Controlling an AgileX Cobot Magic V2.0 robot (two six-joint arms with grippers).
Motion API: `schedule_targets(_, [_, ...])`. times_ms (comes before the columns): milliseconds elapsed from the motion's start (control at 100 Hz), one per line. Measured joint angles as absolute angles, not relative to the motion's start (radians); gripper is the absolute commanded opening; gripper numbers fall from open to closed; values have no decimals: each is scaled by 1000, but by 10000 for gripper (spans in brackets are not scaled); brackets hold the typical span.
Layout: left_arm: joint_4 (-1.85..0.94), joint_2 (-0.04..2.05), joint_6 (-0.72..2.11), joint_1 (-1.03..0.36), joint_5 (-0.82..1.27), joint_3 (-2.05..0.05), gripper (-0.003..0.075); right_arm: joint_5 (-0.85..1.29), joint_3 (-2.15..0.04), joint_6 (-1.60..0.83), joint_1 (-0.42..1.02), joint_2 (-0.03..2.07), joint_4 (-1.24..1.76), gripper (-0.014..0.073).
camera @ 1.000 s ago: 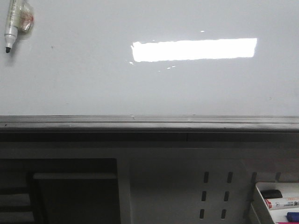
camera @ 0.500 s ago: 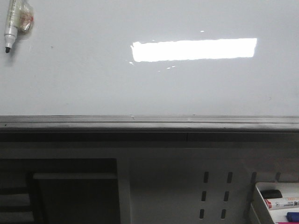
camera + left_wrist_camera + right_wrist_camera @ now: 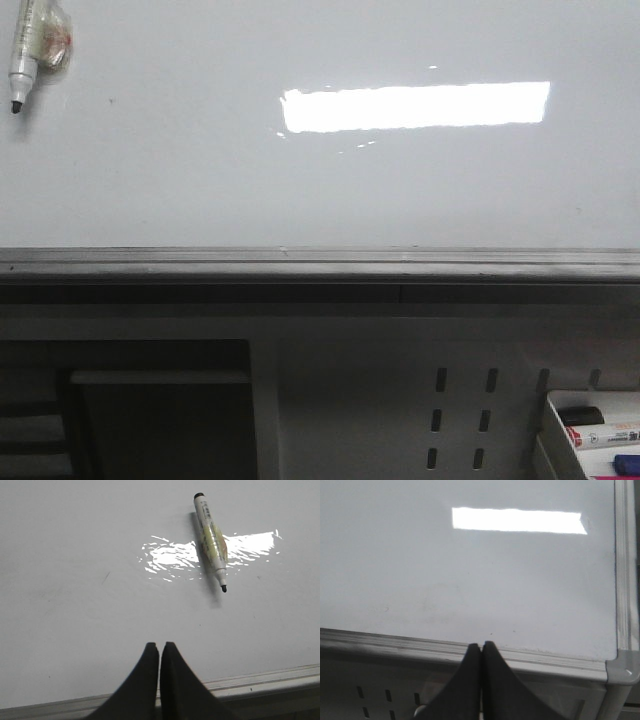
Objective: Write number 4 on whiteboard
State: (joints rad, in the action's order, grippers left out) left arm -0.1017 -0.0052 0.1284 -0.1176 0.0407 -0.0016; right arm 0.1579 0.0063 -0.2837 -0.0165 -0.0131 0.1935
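The whiteboard [image 3: 200, 170] fills the upper part of the front view, glossy and blank, with a grey bottom rail [image 3: 320, 262]. No number 4 shows on it. A white marker [image 3: 22, 55] with a black tip lies at the board's top left; it also shows in the left wrist view, marker [image 3: 211, 540]. My left gripper [image 3: 159, 645] is shut and empty, over the whiteboard [image 3: 75, 580] just past the rail, apart from the marker. My right gripper [image 3: 482, 644] is shut and empty at the bottom rail of the whiteboard [image 3: 470, 570], near its right corner. Neither gripper appears in the front view.
A small white tray [image 3: 558, 425] with several markers sits at the lower right below the board. A slotted grey panel [image 3: 460, 415] and a dark shelf opening [image 3: 160, 410] lie under the rail. The board's right frame edge [image 3: 625, 570] runs beside the right gripper.
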Motion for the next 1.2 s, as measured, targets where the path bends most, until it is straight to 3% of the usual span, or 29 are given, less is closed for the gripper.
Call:
schedule_targets(480, [-671, -5, 128, -118, 0, -4, -20, 139, 6, -283, -17, -13, 778, -64])
schedule_targets(680, [-597, 23, 128, -118, 120, -101, -20, 309, -101, -281, -17, 75, 742, -52])
schedule_targets(980, [-365, 381, 128, -118, 354, -411, -20, 513, -413, -377, -17, 440, 665, -50])
schedule_targets(1090, [-354, 485, 128, -118, 371, -466, -14, 558, -480, -405, -17, 525, 661, 40])
schedule_targets(1200, [-352, 554, 128, -118, 376, -488, 83, 588, -509, -434, -17, 564, 661, 276])
